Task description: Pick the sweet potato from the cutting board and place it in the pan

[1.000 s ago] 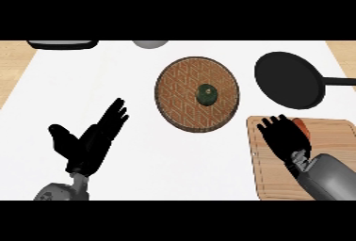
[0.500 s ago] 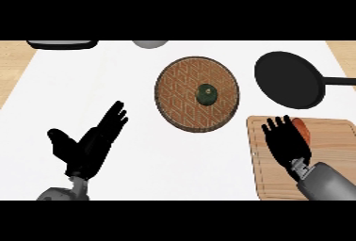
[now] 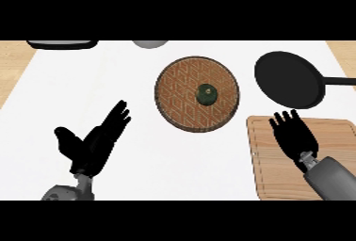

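Observation:
The wooden cutting board (image 3: 334, 136) lies at the lower right. My right hand (image 3: 293, 138) hovers over its left part, open, with fingers straight and spread, pointing away from me. No sweet potato shows on the board's visible surface; the hand hides part of the board. The black pan (image 3: 288, 79) sits just beyond the board, its handle (image 3: 339, 81) running off to the right. My left hand (image 3: 94, 141) rests open at the lower left, fingers up and holding nothing.
A round woven mat (image 3: 182, 94) lies at the centre with a small dark green object (image 3: 206, 93) on it. A dark item (image 3: 61, 44) and a grey round item (image 3: 149, 44) sit at the far edge.
My right hand has shifted only slightly over the board, its fingers reaching a little farther forward. The left hand has hardly moved.

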